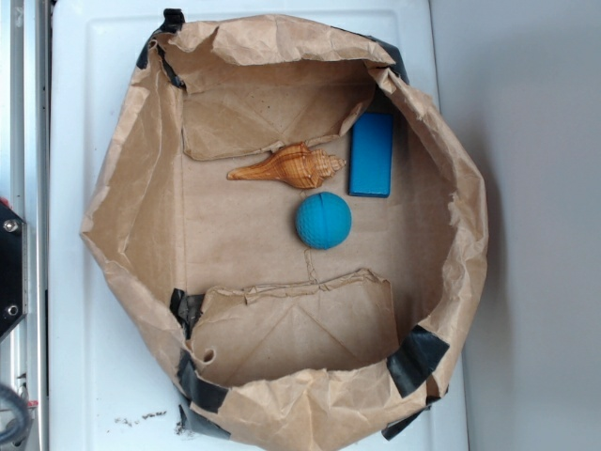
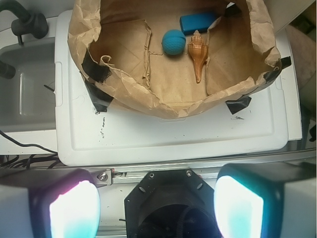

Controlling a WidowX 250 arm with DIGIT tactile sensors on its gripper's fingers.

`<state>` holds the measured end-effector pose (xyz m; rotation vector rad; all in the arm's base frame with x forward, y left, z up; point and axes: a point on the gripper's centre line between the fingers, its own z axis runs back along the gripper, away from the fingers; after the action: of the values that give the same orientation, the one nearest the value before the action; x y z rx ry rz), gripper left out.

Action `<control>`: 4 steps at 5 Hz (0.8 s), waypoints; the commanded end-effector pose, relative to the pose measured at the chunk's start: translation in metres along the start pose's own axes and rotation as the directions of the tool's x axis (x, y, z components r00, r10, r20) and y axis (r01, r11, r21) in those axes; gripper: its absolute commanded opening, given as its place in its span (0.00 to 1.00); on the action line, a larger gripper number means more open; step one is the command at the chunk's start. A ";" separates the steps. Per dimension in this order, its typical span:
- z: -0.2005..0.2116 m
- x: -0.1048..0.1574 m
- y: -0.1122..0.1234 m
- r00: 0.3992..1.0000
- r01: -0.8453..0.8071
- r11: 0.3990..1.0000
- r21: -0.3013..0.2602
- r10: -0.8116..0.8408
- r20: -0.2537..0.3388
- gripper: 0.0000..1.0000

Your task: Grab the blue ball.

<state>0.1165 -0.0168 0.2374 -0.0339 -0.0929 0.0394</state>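
Wrist view: spread gripper (image 2: 156, 206) sits well back from the blue ball (image 2: 174, 41).

end effector (image 2: 156, 203) | two pale glowing fingers (image 2: 74, 210)

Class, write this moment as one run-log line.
phase: pre-approach | pincer: open, empty, outside paper bag | blue ball: untouched on bag floor, near seashell and blue block

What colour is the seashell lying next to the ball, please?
Orange-brown with darker stripes; the seashell shows best in the exterior view.
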 end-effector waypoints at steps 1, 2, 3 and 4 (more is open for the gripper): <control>0.000 0.000 0.000 1.000 0.000 1.000 0.000 0.000 0.000 1.00; -0.005 0.050 0.009 0.997 0.078 0.996 -0.031 -0.077 0.019 1.00; 0.000 0.091 -0.010 0.980 0.193 0.976 -0.103 -0.187 0.063 1.00; 0.000 0.091 -0.010 0.980 0.193 0.976 -0.103 -0.187 0.063 1.00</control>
<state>0.2041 -0.0193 0.2338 -0.1355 -0.1054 -0.1476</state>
